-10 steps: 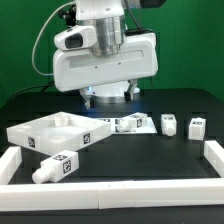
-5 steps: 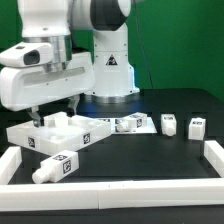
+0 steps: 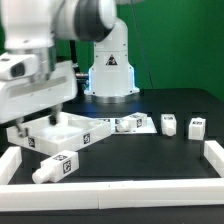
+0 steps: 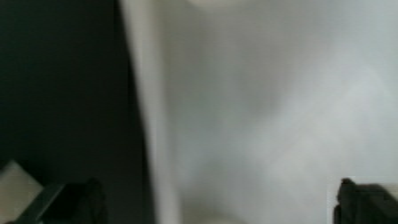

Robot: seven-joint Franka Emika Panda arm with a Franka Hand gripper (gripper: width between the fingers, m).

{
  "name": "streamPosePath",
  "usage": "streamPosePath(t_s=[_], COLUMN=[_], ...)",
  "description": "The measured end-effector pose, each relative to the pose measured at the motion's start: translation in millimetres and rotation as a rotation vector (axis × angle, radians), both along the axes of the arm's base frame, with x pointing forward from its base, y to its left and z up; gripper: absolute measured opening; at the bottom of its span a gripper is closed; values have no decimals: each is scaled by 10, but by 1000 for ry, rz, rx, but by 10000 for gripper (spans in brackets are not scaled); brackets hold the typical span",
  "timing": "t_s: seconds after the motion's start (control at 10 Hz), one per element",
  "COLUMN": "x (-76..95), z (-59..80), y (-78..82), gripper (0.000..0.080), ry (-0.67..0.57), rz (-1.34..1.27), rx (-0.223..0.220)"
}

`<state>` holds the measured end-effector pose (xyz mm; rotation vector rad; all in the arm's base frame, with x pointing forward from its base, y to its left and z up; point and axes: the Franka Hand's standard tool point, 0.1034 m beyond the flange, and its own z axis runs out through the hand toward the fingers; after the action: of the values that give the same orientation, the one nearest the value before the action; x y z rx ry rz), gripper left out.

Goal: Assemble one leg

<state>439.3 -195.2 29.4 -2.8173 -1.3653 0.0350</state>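
Note:
Several legs lie on the black table: one leg [image 3: 56,167] at the front on the exterior view's left, one [image 3: 128,123] in the middle, two [image 3: 169,123] [image 3: 196,126] on the right. The large white tray-like part [image 3: 60,132] sits on the left. My gripper [image 3: 33,122] hangs over the tray's left part, far from every leg. In the wrist view the gripper [image 4: 217,205] is open and empty, its dark fingertips [image 4: 71,203] wide apart over a blurred white surface; no leg shows there.
Long white bars edge the table along the front [image 3: 110,194], the exterior view's left [image 3: 9,163] and right [image 3: 213,154]. The arm's white base [image 3: 110,75] stands at the back. The marker board [image 3: 143,123] lies by the middle leg.
The arm has swung from the middle toward the exterior view's left and lower, over the tray-like part. The parts on the table have not moved.

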Motion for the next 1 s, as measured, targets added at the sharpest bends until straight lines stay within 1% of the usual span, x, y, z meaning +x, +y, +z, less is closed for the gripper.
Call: streamPosePath(t_s=[0.1,0.2,0.3,0.4,0.5,0.7,0.8,1.0], x=[69,9,-90,-126,-120,-124,-125,-125], z=[-99,-174,-218,-238,-240,-240,-240,-240], y=[-153,-143,-127,-110,-94,-102,-103,-104], gripper=[649,649,649,649,649,350,350,82], ry=[-7,7,12,20,20,21,21,20], rz=[-9,-15,-20,-30,-43,-45,-45,-45], rx=[-12,-8,-10,-7,-7,-7,-7,-7])
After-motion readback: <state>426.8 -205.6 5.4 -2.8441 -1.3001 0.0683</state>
